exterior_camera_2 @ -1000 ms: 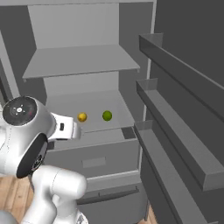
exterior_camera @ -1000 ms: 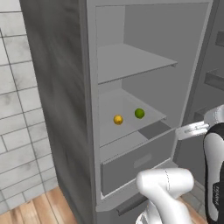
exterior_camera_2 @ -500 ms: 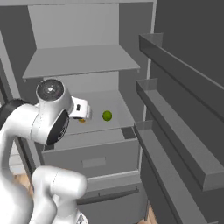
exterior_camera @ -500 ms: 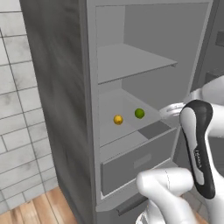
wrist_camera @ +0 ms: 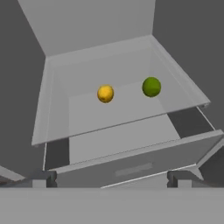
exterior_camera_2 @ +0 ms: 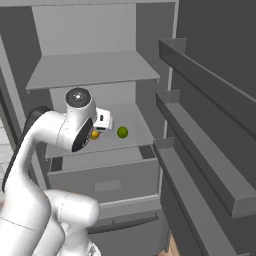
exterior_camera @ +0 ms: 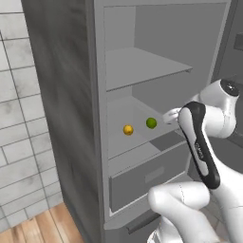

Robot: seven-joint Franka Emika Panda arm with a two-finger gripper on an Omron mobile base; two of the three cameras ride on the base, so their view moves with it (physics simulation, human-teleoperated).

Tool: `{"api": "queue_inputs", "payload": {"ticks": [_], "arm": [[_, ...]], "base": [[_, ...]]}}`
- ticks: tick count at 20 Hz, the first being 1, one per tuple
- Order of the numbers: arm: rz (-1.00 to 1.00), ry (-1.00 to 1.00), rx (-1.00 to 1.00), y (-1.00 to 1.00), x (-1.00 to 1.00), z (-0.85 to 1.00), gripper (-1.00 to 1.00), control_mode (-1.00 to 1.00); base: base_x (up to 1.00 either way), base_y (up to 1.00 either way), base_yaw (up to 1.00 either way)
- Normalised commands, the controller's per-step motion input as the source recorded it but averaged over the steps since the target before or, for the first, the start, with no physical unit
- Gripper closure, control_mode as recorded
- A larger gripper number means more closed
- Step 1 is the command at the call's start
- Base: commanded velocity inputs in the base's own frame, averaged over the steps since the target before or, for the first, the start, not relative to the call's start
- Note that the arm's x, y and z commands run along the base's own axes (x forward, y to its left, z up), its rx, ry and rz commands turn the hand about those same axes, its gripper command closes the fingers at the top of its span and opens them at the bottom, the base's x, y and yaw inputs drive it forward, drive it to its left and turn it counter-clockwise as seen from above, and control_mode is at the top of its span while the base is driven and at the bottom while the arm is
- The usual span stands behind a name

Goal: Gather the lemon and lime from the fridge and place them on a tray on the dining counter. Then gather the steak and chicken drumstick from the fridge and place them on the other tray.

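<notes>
The fridge (exterior_camera: 61, 95) stands open. On its middle shelf (wrist_camera: 109, 116) lie the lemon (exterior_camera: 127, 129) (wrist_camera: 105, 93) and, to its right, the lime (exterior_camera: 151, 123) (exterior_camera_2: 122, 132) (wrist_camera: 151, 86), a short gap apart. In the right base view my arm partly covers the lemon (exterior_camera_2: 95, 134). My gripper (exterior_camera: 171, 115) (exterior_camera_2: 104, 120) (wrist_camera: 111, 179) hovers open in front of the shelf, just outside its front edge, short of both fruits, with nothing between its fingertips (wrist_camera: 43, 178). The steak, chicken drumstick, both trays and dining counter are out of view.
A grey drawer (exterior_camera: 147, 175) (wrist_camera: 131, 164) sits under the fruit shelf and juts forward. An upper shelf (exterior_camera_2: 95, 70) hangs above. The open door's deep racks (exterior_camera_2: 200, 165) stand close on the right. Tiled wall (exterior_camera: 19, 142) and wood floor lie to the left.
My arm has swung up and left, bringing the hand from the right side to the front of the fruit shelf. Lemon and lime have not moved.
</notes>
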Motion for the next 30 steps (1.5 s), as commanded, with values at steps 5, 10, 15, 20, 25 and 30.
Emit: {"api": "queue_inputs", "payload": {"ticks": [5, 10, 15, 20, 25, 30], "arm": [[0.0, -0.01, 0.0, -0.16, 0.52, -0.48, -1.0, -1.0], [0.0, 0.0, 0.0, -0.06, 0.55, -0.33, -1.0, -1.0], [0.0, 0.05, 0.0, -0.08, 0.56, -0.24, -1.0, -1.0], [0.0, 0.08, -0.02, -0.06, 0.55, -0.22, -1.0, -1.0], [0.0, 0.04, 0.0, 0.0, 0.59, -0.18, -1.0, -1.0], [0.0, 0.0, 0.0, -0.02, 0.46, -0.32, -1.0, -1.0]], "base": [[0.0, 0.0, 0.0], [0.0, 0.0, 0.0], [0.0, 0.0, 0.0], [0.0, 0.0, 0.0], [0.0, 0.0, 0.0], [0.0, 0.0, 0.0]]}}
